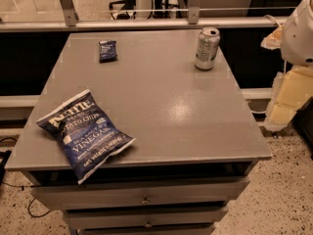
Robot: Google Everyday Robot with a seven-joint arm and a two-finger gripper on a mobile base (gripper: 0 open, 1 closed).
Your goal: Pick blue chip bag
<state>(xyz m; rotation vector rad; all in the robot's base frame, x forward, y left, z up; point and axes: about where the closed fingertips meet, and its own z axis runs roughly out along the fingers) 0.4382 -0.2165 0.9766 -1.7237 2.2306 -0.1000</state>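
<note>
The blue chip bag (84,133) is a large crinkly navy bag with white lettering. It lies flat at the front left of the grey table top (161,106), with one corner hanging over the front edge. My gripper (287,99) is at the right edge of the view, beside and past the table's right side, far from the bag. The white arm housing (299,31) sits above it.
A silver drink can (207,48) stands upright at the back right of the table. A small dark blue flat packet (107,50) lies at the back left. Drawers (144,199) sit under the table top. A rail and glass partition (146,23) run behind the table.
</note>
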